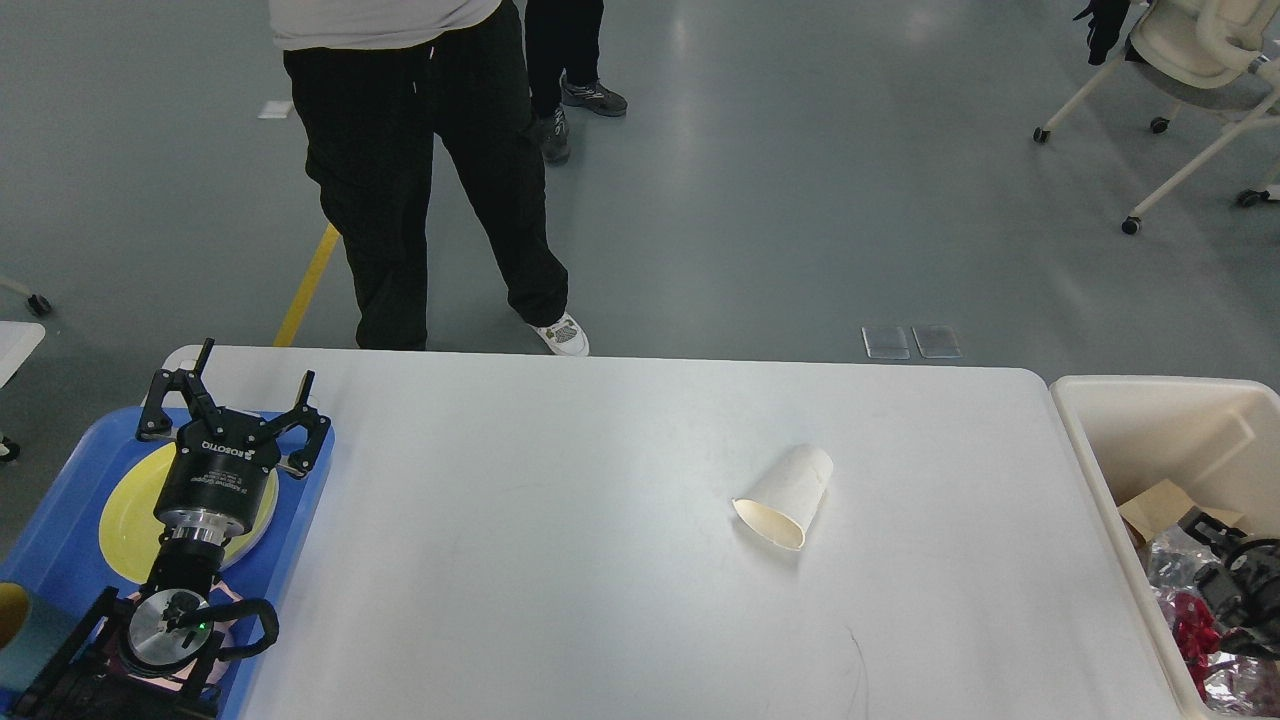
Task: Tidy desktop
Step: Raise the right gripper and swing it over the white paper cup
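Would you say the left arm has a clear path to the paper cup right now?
Probably yes. The left gripper is open over the blue tray, and only bare desktop lies between it and the tipped cup; whether it reaches that far is uncertain.
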`<action>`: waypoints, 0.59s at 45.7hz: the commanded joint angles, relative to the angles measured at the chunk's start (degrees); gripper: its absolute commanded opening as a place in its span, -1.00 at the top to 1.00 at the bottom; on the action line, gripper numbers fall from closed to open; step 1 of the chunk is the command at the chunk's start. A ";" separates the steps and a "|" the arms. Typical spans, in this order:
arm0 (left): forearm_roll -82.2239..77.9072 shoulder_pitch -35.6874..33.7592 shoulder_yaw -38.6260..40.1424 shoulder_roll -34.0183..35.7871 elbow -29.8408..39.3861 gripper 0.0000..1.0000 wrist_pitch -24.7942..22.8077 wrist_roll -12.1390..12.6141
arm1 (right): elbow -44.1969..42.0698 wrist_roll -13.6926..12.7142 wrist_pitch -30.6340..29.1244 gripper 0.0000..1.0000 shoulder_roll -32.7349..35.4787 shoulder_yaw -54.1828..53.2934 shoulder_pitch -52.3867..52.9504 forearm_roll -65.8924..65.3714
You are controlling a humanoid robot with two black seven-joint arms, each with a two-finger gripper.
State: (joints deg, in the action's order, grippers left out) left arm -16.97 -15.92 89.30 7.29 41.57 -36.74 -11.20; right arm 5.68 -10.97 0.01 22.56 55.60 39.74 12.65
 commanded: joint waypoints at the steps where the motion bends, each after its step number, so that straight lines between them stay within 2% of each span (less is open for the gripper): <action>1: 0.00 -0.08 0.00 0.00 0.00 -0.93 0.00 -0.05 | 8.37 -0.36 -1.77 -1.00 3.10 0.39 9.46 -3.24; 7: 0.00 0.01 0.00 0.00 0.00 -0.93 0.00 -0.05 | 20.75 -2.29 -5.02 -1.00 6.44 1.09 22.37 -8.51; 13: 0.00 0.01 0.00 0.00 0.09 -0.93 0.00 0.04 | 34.11 -5.63 -10.02 -1.00 9.17 4.25 36.61 -11.95; 20: 0.00 0.01 0.00 0.00 0.00 -0.93 0.00 0.04 | 45.81 -6.25 -22.58 -1.00 7.95 12.33 52.87 -11.86; 27: 0.00 0.01 0.00 0.00 0.09 -0.93 0.00 0.04 | 53.28 -6.25 -36.47 -1.00 6.71 13.31 65.53 -11.68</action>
State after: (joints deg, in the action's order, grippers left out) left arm -16.97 -15.93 89.30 7.28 41.65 -36.74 -11.20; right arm 53.67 -17.20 -27.04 30.09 68.19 96.46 0.76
